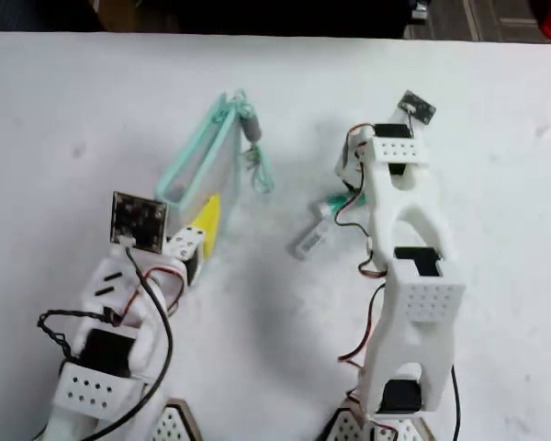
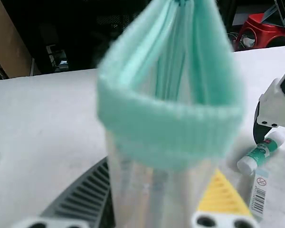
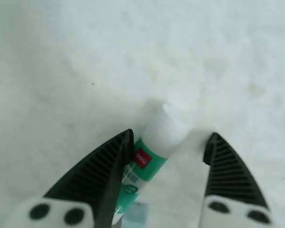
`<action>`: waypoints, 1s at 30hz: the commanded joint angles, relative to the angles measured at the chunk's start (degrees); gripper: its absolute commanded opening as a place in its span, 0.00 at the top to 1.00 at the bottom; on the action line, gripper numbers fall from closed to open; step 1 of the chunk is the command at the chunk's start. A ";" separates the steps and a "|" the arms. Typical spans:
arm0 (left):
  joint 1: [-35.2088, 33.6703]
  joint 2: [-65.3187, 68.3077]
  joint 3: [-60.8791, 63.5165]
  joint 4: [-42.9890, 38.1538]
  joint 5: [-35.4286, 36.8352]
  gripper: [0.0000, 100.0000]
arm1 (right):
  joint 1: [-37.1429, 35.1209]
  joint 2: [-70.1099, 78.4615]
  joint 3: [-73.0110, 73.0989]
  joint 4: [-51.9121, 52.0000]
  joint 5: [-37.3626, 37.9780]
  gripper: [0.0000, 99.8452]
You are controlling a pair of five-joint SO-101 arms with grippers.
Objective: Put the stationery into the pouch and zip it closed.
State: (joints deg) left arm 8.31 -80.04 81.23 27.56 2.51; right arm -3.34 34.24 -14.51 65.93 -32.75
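Left claw [image 2: 162, 173]: closed on the near end of the clear plastic pouch with mint-green fabric trim [image 1: 195, 167], grey ribbed finger [image 2: 83, 199] on one side, yellow finger [image 2: 221, 192] on the other. Pouch stands on its long edge on the white table [image 1: 92, 110], mouth up and gaping, zip not closed. High view: it sits at 10 o'clock from table centre, long axis running 7 to 1 o'clock. Grey tag on a mint cord [image 1: 251, 126] hangs off its far end onto the table

Right claw [image 3: 171, 137]: fingers apart, straddling the glue stick with white cap and green label [image 3: 154, 152]. One black finger sits against the label, the other is clear of the cap. Glue stick lies flat on the table, outside the pouch, near it at its 4 o'clock

Small white item with a barcode label [image 1: 310, 241] lies flat just beside the glue stick at its 7 o'clock, between the two arms. Can't tell what it is
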 commanded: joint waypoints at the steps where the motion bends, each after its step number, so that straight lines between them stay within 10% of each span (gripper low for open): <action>1: 0.48 -0.84 -0.26 -1.32 0.18 0.80 | -1.10 -0.22 -2.46 -0.13 -0.70 0.94; 20: 0.57 -0.84 -0.35 -0.97 0.62 0.80 | -1.89 -18.59 -20.40 15.52 0.09 0.98; 30: 0.57 -0.84 -0.35 -0.79 0.53 0.75 | -12.79 -37.76 -34.90 17.45 21.01 0.98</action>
State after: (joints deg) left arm 8.31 -80.04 81.23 27.56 2.51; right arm -12.48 3.12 -45.71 83.43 -16.22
